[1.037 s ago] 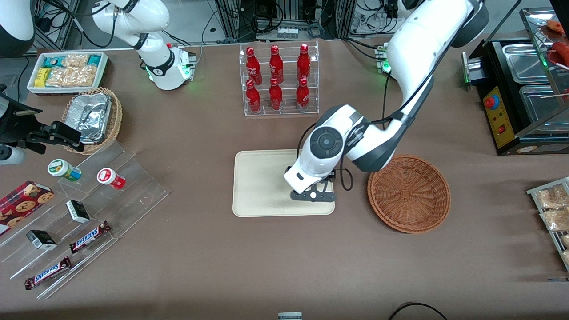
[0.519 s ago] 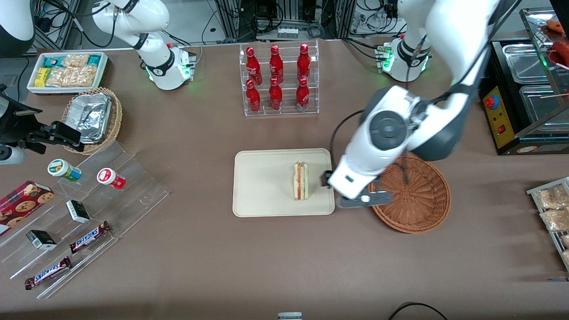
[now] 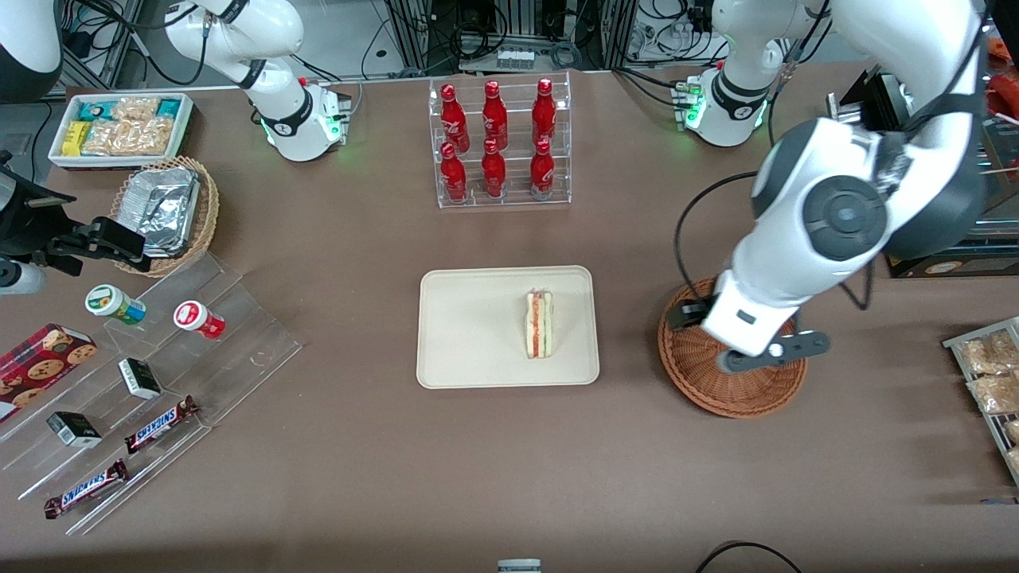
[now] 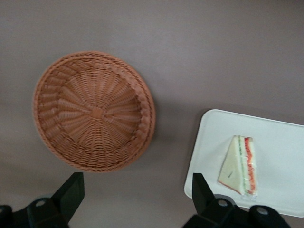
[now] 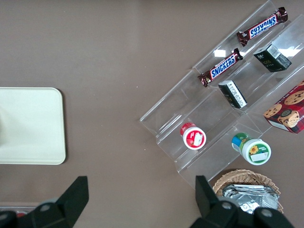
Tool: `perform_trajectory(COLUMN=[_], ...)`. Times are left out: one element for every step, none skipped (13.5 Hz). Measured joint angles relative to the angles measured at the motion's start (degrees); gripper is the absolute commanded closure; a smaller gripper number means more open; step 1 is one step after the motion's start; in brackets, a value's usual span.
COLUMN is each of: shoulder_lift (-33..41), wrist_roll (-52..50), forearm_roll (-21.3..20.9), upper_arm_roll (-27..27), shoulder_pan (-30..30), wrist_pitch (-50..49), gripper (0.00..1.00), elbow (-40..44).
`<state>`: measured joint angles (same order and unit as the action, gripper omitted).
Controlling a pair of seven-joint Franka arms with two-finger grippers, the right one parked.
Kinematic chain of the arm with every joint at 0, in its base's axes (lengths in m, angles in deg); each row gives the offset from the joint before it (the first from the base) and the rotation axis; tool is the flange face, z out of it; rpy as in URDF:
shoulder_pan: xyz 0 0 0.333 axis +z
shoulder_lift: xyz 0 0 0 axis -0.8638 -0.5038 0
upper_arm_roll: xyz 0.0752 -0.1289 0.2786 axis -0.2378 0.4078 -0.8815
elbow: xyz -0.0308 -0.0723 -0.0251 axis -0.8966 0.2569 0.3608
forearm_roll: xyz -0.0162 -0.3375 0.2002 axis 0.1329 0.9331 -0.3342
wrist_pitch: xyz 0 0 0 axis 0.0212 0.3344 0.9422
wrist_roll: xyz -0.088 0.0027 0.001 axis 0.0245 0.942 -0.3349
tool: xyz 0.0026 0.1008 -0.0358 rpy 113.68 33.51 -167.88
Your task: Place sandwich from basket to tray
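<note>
L arm bent at elbow, wrist pointing down; pincer (image 3: 756,350) hangs above worktop, fingers (image 4: 71,192) spread wide, nothing held

Sandwich (image 3: 539,324) (on edge) on tray (image 3: 466,334)

Six red bottles (image 3: 497,139) stand in a clear rack (image 3: 503,195) near the table's (image 3: 358,477) edge farthest from the front camera. Toward the parked arm's end, a tan basket (image 3: 205,219) holds crumpled foil (image 3: 163,208), and a clear stepped stand (image 3: 239,334) carries Snickers bars (image 3: 159,424) and small tubs (image 3: 199,319).

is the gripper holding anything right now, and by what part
Nothing is held. The gripper hangs open and empty above the basket, and the sandwich lies on the tray.
</note>
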<state>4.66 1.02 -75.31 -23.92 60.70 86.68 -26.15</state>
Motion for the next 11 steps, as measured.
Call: perform_trajectory(shoulder_lift=[0.8, 1.7, 2.5, 3.3, 4.2, 5.1, 6.0, 7.0, 8.0, 9.0, 10.0], wrist_roll=[1.3, 2.3, 3.4, 4.4, 5.7, 7.8, 10.3, 12.9, 15.7, 18.8, 22.1], forearm_roll=[0.0, 0.0, 0.2, 0.8, 1.8, 3.0, 3.6, 4.0, 4.1, 4.3, 4.3], upper_arm_roll=[0.0, -0.1, -0.3, -1.1, -2.5, -4.2, -5.8, -7.2, -8.8, -10.3, -12.0], shoulder_pan=[1.2, 2.4, 3.2, 3.5, 3.4, 3.4, 3.4, 3.4, 3.4, 3.4, 3.2], wrist_pitch=[-1.5, -2.8, -3.9, -5.0, -5.9, -7.1, -8.6, -10.2, -11.7, -13.1, -14.6], gripper=[0.0, 0.0, 0.0, 0.0, 0.0, 0.0, 0.0, 0.0, 0.0, 0.0, 0.0], elbow=[0.0, 0.0, 0.0, 0.0, 0.0, 0.0, 0.0, 0.0, 0.0, 0.0, 0.0])
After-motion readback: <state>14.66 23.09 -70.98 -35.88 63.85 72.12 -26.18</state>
